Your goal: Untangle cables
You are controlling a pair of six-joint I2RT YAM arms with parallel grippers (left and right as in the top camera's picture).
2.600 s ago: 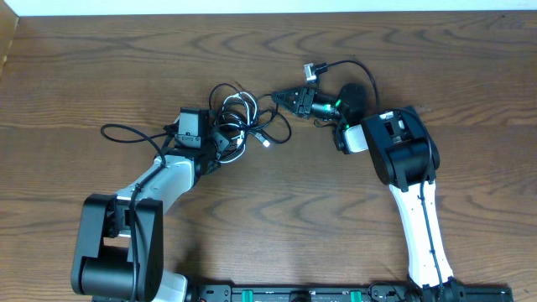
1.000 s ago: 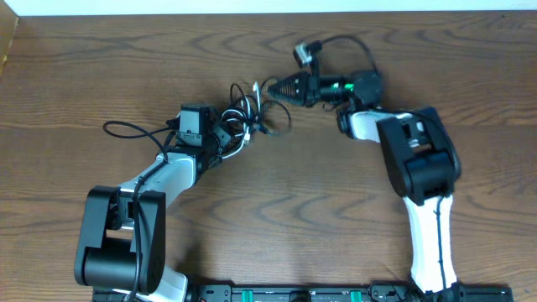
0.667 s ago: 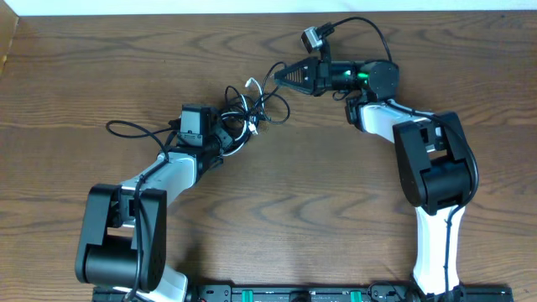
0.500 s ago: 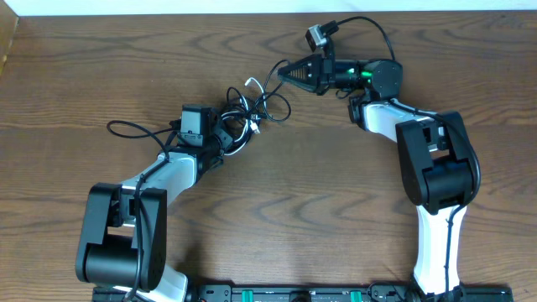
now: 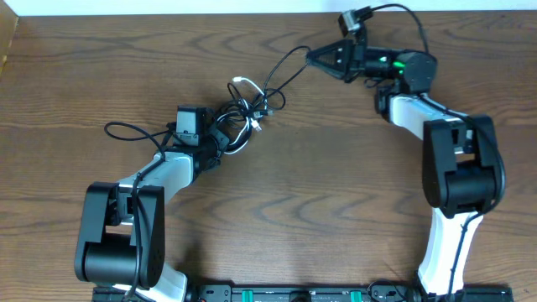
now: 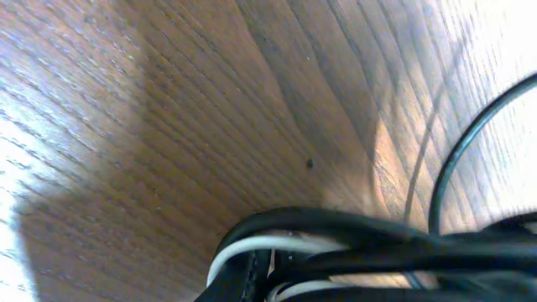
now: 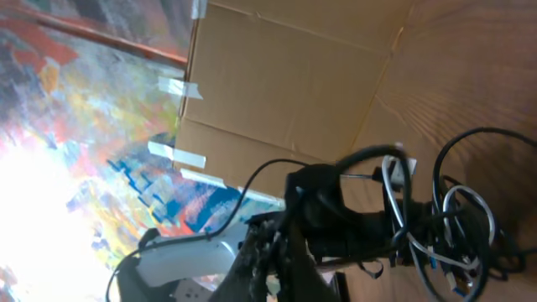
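Observation:
The cables (image 5: pixel 249 102) lie in a knot of black and white cords left of the table's centre. My left gripper (image 5: pixel 225 134) is shut on the knot's lower left side. In the left wrist view, black and white cables (image 6: pixel 352 239) cross right over its fingertips (image 6: pixel 252 281). My right gripper (image 5: pixel 312 55) is far back and shut on a black cable (image 5: pixel 288 67), which runs in a line from the knot to its tips. The right wrist view looks past that gripper (image 7: pixel 281 239) at the knot (image 7: pixel 440 226) and the left arm beyond.
A thin black cord (image 5: pixel 126 129) loops out on the table left of my left wrist. The table's back edge (image 5: pixel 252 12) is just behind my right gripper. A cardboard box (image 7: pixel 285 84) stands past the table in the right wrist view.
My right gripper has swung back and to the right, drawing a black cable out of the knot. My left gripper has closed on the knot, which shifted slightly.

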